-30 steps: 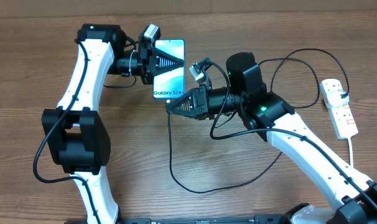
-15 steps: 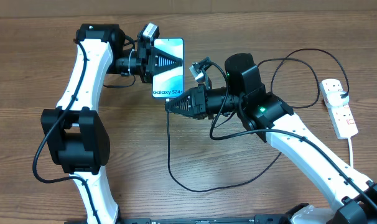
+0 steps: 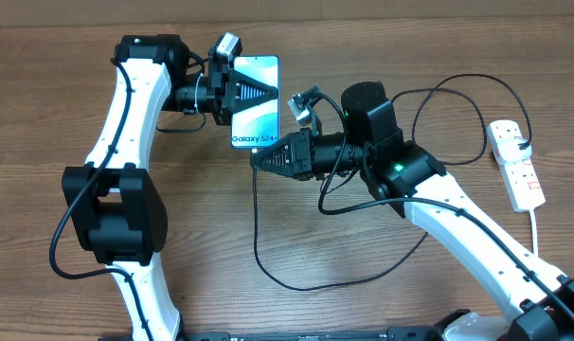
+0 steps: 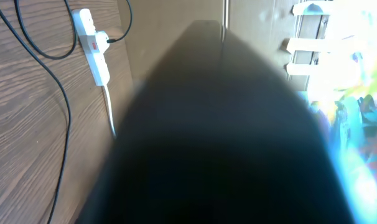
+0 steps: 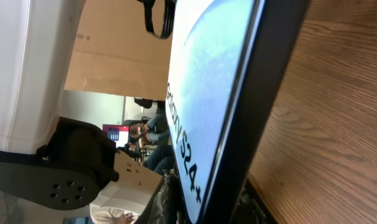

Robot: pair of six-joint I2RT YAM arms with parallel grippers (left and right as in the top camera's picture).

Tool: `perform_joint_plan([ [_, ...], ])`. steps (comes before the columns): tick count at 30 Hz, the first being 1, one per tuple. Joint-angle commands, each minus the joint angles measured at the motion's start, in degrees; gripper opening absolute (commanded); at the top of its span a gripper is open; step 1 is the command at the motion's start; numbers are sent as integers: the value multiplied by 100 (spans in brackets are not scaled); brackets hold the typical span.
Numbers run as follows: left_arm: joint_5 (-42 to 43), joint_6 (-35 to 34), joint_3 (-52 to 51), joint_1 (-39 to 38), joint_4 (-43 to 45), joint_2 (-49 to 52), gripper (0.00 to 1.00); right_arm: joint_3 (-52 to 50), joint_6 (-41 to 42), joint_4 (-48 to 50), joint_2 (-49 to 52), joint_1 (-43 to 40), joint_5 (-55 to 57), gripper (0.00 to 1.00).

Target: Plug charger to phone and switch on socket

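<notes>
Phone (image 3: 260, 118) is up off the table (image 3: 410, 47), pinched in the left gripper (image 3: 271, 95), with the right gripper (image 3: 257, 159) clamped on what's probably the charger (image 3: 256, 218) tip at its Galaxy end, so any off-angle push could miss the port or twist the phone loose.

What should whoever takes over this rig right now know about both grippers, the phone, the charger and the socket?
Grippers: the left gripper has its jaws shut on the phone, held off the table with the screen up. The right gripper has its jaws shut on the charger at its plug end, right at the phone's short edge by the Galaxy text.
Things: the cable loops down across the table. The socket lies at the far right, with a black cable's plug in it.
Done: plug brought up to the phone. The plug tip is hidden, so I cannot tell if it is seated.
Left: confirm insertion, then switch on the socket.
</notes>
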Motion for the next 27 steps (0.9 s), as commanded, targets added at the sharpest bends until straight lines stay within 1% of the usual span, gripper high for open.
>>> perform_joint_plan([
  [1,105,264,81,-315,-122,-197,4,87,31,361,-11,-125,1038,4],
  [2,105,264,81,-315,-122,-197,4,87,31,402,-11,-125,1036,4],
  [4,105,264,81,-315,-122,-197,4,87,31,420,-11,-125,1032,8],
  [5,105,264,81,-315,-122,-197,4,87,24,415,-11,-125,1010,8],
  [7,105,264,81,-315,-122,-197,4,87,22,415,-11,-125,898,4],
  [15,103,271,81,-315,15,-197,4,87,20,354,-11,-125,732,4],
  [21,98,627,81,-315,116,-197,4,87,-4,350,-11,-125,802,4],
  [25,103,605,81,-321,111,-197,4,87,-2,302,-11,-125,903,4],
  [27,103,417,81,-319,107,-197,4,87,-2,267,-11,-125,935,4],
])
